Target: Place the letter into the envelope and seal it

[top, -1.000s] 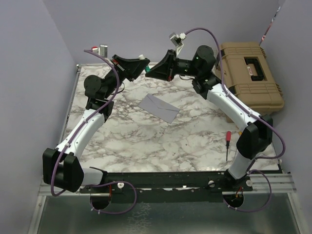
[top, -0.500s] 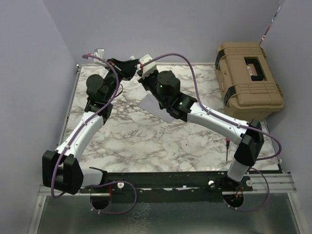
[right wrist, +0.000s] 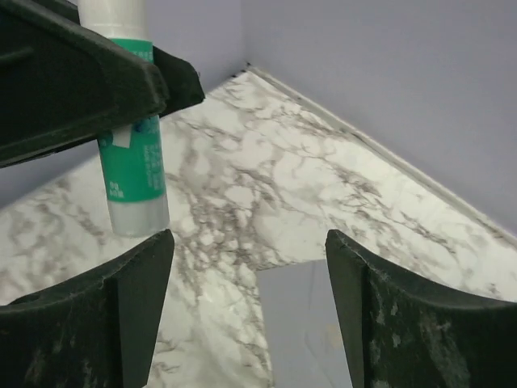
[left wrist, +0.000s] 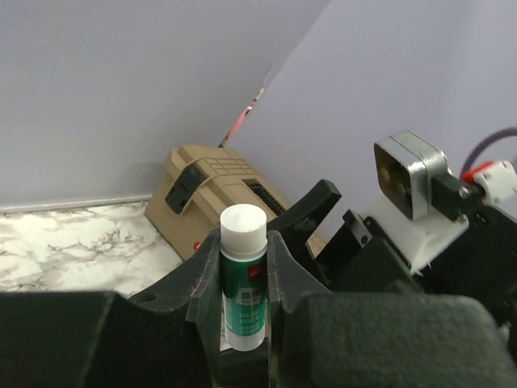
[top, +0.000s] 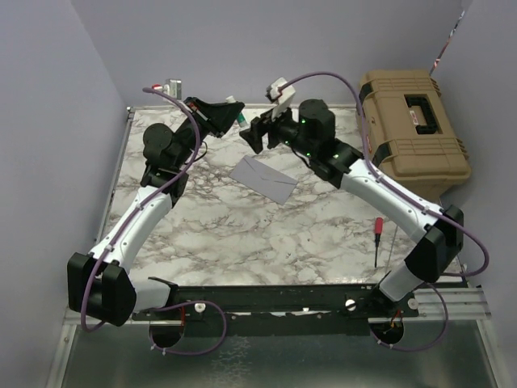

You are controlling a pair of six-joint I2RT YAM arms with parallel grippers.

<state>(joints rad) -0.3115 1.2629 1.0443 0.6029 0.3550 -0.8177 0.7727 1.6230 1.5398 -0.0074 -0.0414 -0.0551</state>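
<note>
One grey envelope (top: 265,179) is lying at the centre of the top view. One glue stick (left wrist: 243,283) is standing in the middle of the left wrist view. One tan case (top: 414,121) is sitting at the upper right. Two screwdrivers are lying at the lower right. Two arms are showing, the left arm (top: 137,218) and the right arm (top: 388,194). They are carrying two grippers, the left gripper (top: 230,113) and the right gripper (top: 254,134). One marble table (top: 242,234) is lying under everything.

"GLUE STICK" on glue stick (left wrist: 242,279)
</note>
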